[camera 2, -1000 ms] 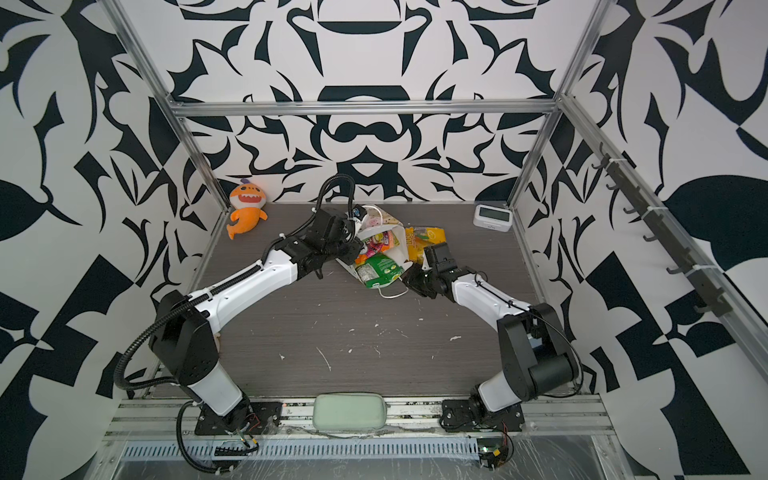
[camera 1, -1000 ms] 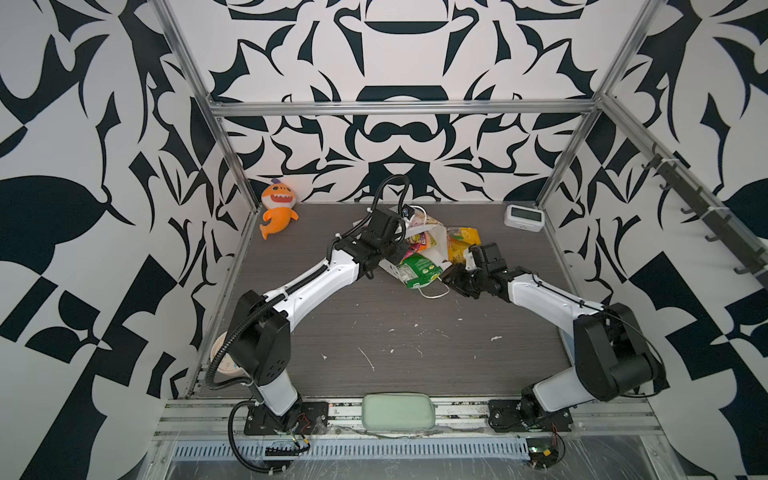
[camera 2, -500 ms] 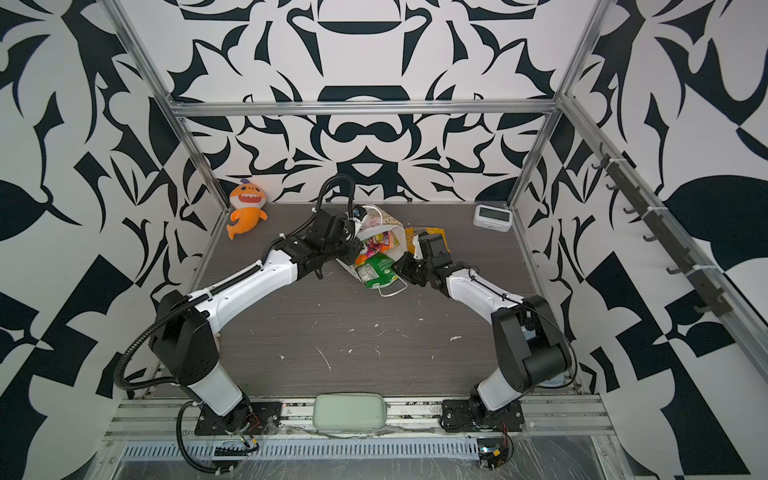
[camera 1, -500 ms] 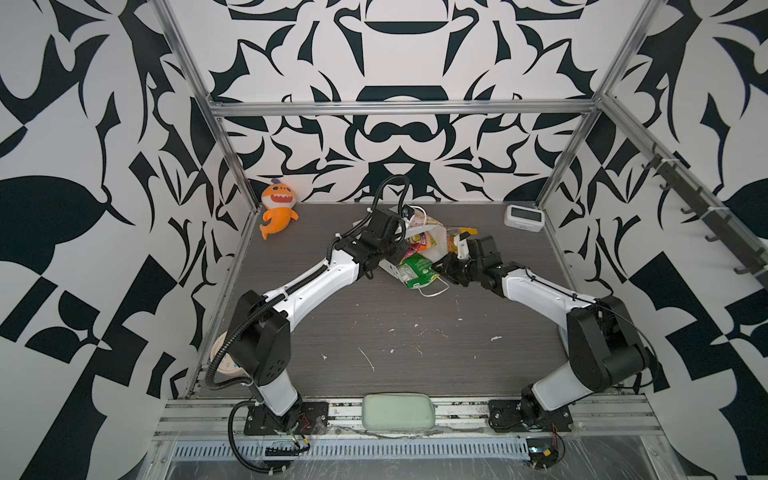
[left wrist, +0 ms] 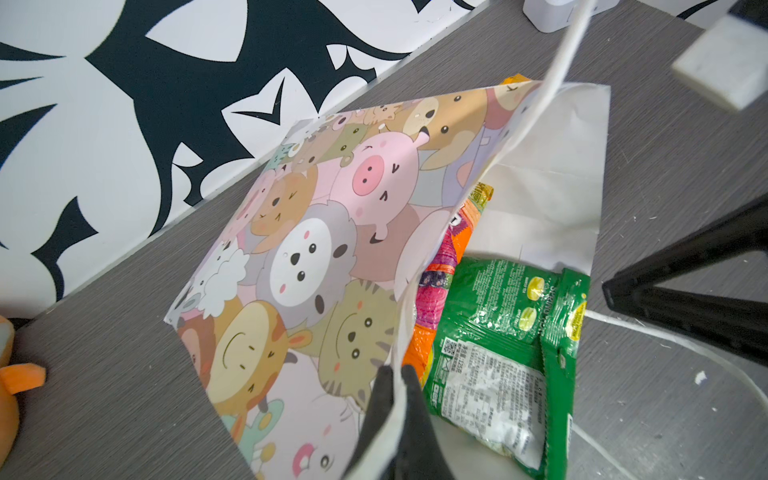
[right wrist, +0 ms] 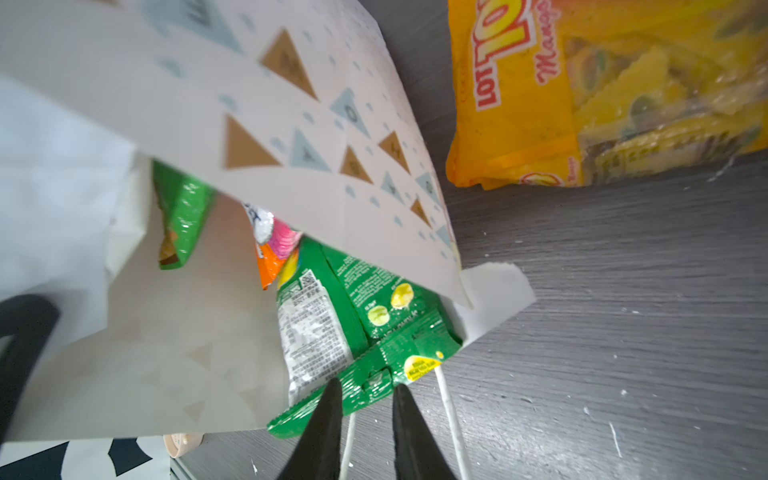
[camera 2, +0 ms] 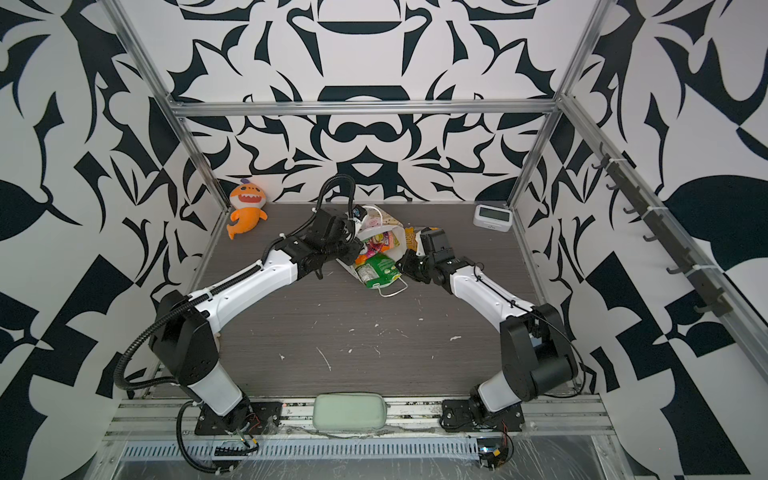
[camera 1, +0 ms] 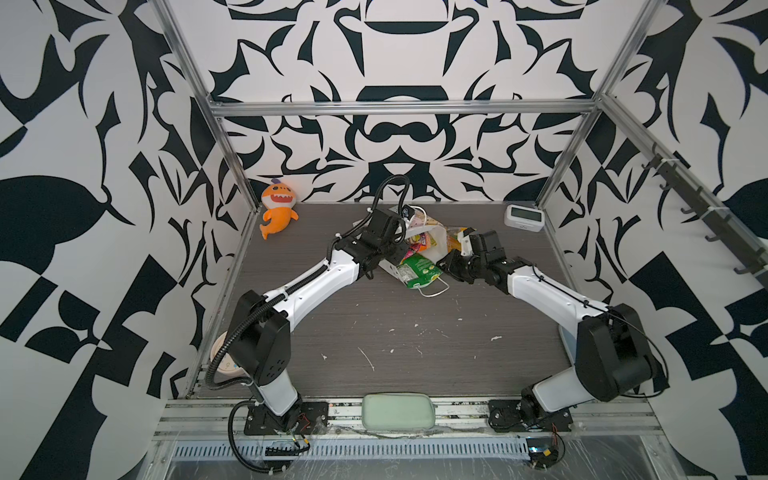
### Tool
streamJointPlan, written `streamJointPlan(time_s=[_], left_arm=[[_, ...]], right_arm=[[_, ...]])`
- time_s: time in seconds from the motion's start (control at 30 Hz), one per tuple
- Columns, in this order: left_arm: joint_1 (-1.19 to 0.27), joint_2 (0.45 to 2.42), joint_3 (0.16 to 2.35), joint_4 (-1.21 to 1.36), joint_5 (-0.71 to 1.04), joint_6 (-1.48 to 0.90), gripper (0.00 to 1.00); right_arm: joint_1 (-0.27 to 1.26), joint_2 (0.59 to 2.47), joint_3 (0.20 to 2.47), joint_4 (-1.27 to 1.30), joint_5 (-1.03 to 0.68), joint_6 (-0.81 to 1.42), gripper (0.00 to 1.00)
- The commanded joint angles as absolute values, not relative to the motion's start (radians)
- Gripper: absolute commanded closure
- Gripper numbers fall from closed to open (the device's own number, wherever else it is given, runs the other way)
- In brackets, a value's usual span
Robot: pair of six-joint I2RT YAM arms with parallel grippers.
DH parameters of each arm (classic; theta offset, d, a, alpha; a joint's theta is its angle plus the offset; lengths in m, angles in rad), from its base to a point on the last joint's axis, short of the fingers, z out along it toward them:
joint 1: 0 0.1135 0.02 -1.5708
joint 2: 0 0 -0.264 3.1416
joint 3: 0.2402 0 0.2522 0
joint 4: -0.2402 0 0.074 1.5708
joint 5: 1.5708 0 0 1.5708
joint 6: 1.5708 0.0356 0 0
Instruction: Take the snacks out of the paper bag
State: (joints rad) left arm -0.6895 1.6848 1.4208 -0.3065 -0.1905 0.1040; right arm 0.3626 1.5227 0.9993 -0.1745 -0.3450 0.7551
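Note:
The paper bag (camera 1: 438, 245) (camera 2: 390, 237) lies on its side at the back middle of the table, mouth toward the front. My left gripper (left wrist: 397, 374) is shut on the rim of its cartoon-animal face (left wrist: 311, 249). A green snack packet (camera 1: 419, 270) (left wrist: 498, 332) sticks halfway out of the mouth, with orange and pink packets (left wrist: 436, 291) behind it inside. My right gripper (right wrist: 365, 386) (camera 1: 446, 266) is open, its tips on either side of the green packet's sealed edge (right wrist: 374, 374). A yellow packet (right wrist: 582, 95) (camera 1: 455, 239) lies on the table beside the bag.
A white cord handle (camera 1: 434, 291) loops on the table under the green packet. An orange plush (camera 1: 278, 208) sits at the back left, a small white clock (camera 1: 523, 216) at the back right. A pale green pad (camera 1: 398, 411) lies at the front edge.
My right gripper has risen a little, staying by the green packet at the bag's mouth. The left gripper and the bag have stayed put.

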Motion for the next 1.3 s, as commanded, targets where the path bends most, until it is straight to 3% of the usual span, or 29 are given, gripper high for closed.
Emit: streamJointPlan(time_s=[0.0,0.4,0.83,1.27], left_arm=[[-0.692,1.675,1.454,-0.273,-0.197,0.092,1.0],[-0.692,1.68,1.466,-0.277,-0.193,0.094,1.0],[-0.692,1.674,1.457,-0.275,-0.197,0.095,1.0],[-0.692,1.671,1.457,-0.274,-0.195,0.103,1.0]], right_arm=[[0.368,1.539,1.032,-0.206,-0.323,0.732,0.71],[0.383,1.609,1.069,-0.172,-0.321,0.72,0.67],[0.406,1.633,1.113,-0.135,-0.361,0.747,0.77],[0.408,1.688,1.214,-0.259,-0.222,0.535,0.6]])
